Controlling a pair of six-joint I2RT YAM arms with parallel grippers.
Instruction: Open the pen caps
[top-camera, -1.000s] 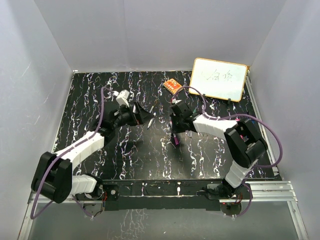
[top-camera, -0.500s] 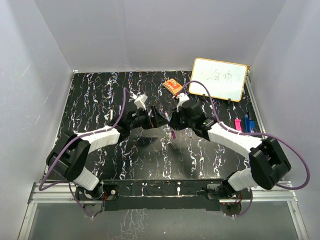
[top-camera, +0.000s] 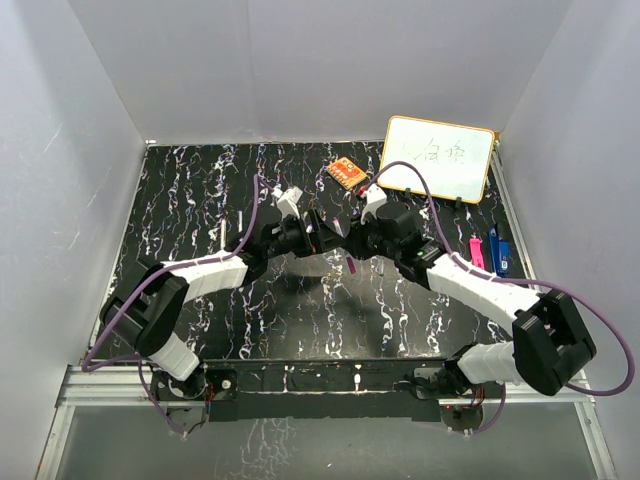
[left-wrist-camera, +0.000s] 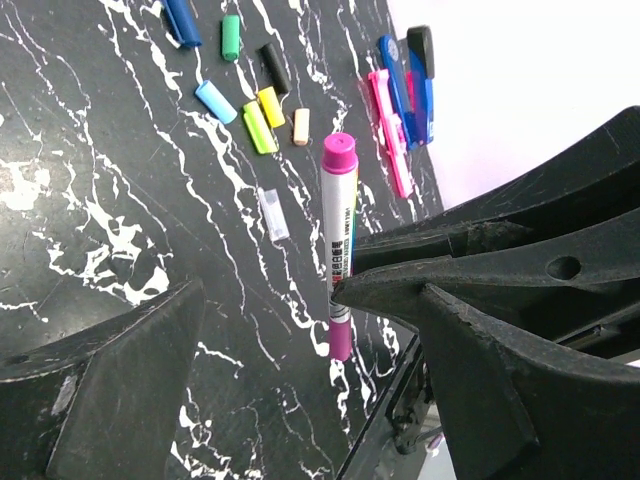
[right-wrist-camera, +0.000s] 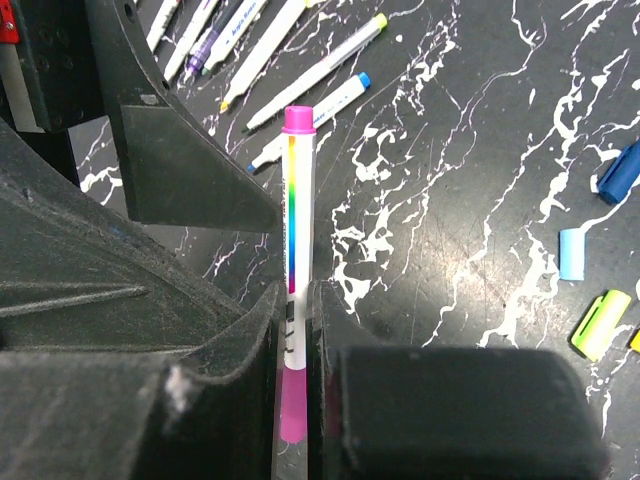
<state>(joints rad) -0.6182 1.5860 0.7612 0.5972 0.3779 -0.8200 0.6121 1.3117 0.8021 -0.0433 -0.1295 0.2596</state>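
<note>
Over the table (top-camera: 200, 200) centre, right gripper (right-wrist-camera: 293, 300) pinches the marker (right-wrist-camera: 294, 200) low on its barrel, cap on; can't tell which magenta end. Left gripper (left-wrist-camera: 310, 295) faces it wide open, empty, apparently lined up for the free end. Loose caps (left-wrist-camera: 262, 108) and clips (left-wrist-camera: 400, 110) sit rightward; left side looks free for the pull.

In the right wrist view, the right pincer (right-wrist-camera: 294, 318) holds the lower barrel of the magenta-capped pen (right-wrist-camera: 294, 200); its print is too small to read. At 12 o'clock, uncapped pens (right-wrist-camera: 265, 45) run off the edge; at 3 o'clock, a dark blue cap (right-wrist-camera: 622, 172) is cut off.
</note>
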